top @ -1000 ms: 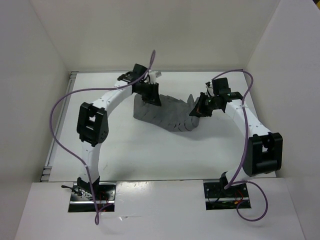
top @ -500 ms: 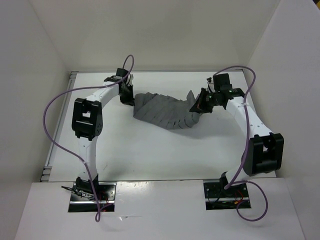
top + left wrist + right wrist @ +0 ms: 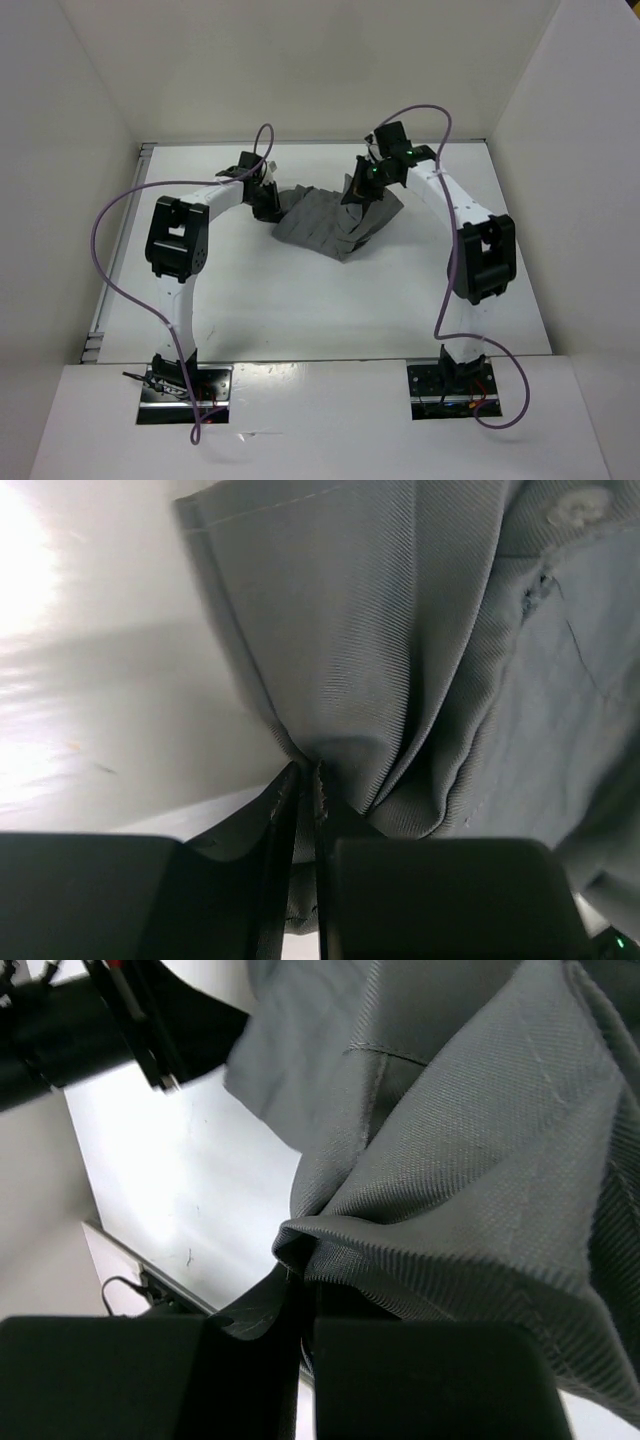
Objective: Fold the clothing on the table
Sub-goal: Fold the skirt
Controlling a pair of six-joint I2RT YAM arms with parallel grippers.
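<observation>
Mid-fold: the left gripper [image 3: 270,203] and right gripper [image 3: 358,192] were each clamped on the skirt [image 3: 330,225], bunched mid-table [image 3: 300,295] toward the back. Next, seemingly, the raised edge needed carrying across and laying flat.

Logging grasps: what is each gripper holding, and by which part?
Both hold the grey skirt: left gripper pinches a bunched fold at its left end, right gripper a fold at its right end.
</observation>
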